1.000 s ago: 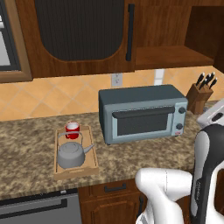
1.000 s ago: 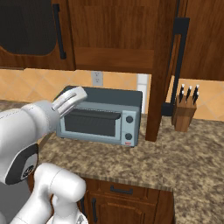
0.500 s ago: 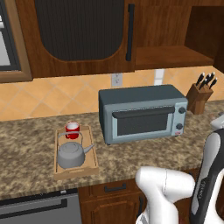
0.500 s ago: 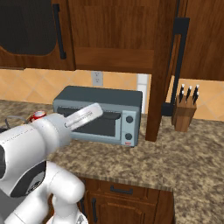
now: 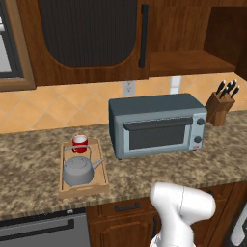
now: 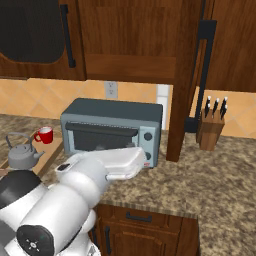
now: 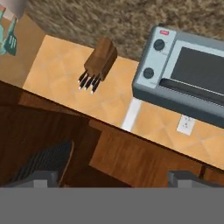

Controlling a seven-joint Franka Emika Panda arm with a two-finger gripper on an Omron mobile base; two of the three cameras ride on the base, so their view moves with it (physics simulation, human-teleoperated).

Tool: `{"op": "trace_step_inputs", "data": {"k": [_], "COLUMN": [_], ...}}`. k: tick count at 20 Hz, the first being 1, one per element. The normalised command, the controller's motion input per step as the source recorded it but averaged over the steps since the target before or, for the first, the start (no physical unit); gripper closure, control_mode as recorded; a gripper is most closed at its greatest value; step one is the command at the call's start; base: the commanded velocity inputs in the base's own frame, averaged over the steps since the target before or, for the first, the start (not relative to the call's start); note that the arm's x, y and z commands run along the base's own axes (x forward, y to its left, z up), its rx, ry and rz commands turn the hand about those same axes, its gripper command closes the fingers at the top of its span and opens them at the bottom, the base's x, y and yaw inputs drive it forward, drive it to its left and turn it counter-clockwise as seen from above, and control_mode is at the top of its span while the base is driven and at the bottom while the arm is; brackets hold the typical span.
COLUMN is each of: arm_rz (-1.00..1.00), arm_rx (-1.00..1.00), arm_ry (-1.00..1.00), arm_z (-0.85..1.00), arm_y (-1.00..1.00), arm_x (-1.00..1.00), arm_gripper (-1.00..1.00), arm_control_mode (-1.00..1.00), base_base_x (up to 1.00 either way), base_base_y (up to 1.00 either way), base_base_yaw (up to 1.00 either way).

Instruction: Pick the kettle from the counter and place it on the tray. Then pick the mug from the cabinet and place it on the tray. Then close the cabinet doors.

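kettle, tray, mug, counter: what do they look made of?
Kettle: grey metal by its dull sheen, thin wire handle.
Tray: light wood, matte, pale tan rim.
Mug: glossy red, white inside; likely ceramic, could be plastic.
Counter: speckled brown-tan, granite-look stone, possibly laminate.

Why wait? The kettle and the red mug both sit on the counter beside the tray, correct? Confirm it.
Not quite. The kettle and the red mug both sit on the tray, not on the counter beside it; the left base view shows this.

Tan diagonal-tile backsplash (image 5: 58,103), white wall outlet (image 5: 128,88), grey toaster oven (image 5: 157,124), knife block (image 5: 219,107) beside it.
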Motion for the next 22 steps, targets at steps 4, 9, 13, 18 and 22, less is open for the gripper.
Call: {"op": "trace_step_inputs", "data": {"k": [4,9,13,18,22], "arm_rz": [0.0,0.0,0.0,0.0,0.0], "arm_rx": [0.24,0.17,0.08,0.02,-0.02], "arm_ry": [-0.31,-0.22,-0.16,-0.03,0.0], "arm_z": [-0.33,-0.05,0.0,0.0,-0.1], "arm_y": [-0.28,-0.34,-0.35,-0.35,-0.25], "arm_x": [0.0,0.0,0.0,0.0,0.0], "arm_gripper": [-1.0,-1.0,-1.0,-1.0,-1.0], "arm_control_mode": [-1.0,-1.0,-1.0,-1.0,-1.0], "base_base_x": [0.0,0.0,0.0,0.0,0.0], "base_base_y": [0.0,0.0,0.0,0.0,0.0], "base_base_yaw": [0.0,0.0,0.0,0.0,0.0]}}
